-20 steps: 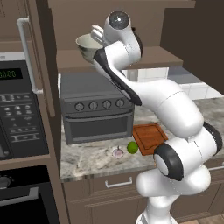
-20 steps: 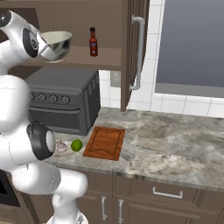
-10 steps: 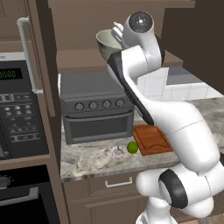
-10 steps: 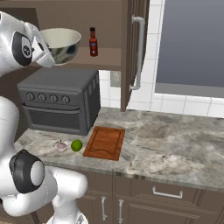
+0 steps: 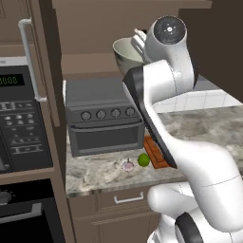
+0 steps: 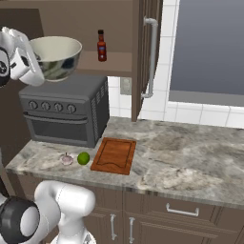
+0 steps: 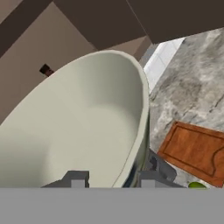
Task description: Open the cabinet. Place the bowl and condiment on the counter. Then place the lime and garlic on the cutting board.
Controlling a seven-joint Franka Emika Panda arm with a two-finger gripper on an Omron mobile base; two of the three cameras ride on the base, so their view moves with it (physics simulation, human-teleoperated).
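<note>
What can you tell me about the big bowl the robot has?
The bowl is wide, round and pale grey-green, lighter and smooth inside, and looks empty. It hangs in the air above the toaster oven, in front of the open cabinet, a little tilted. The claw is shut on its rim, one finger inside and one outside. Nothing else touches it.

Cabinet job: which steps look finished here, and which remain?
Done: cabinet door open. In hand: bowl held at its rim, jaws shut on it, above the toaster oven. Left: condiment on the shelf; lime and garlic beside the cutting board.
</note>
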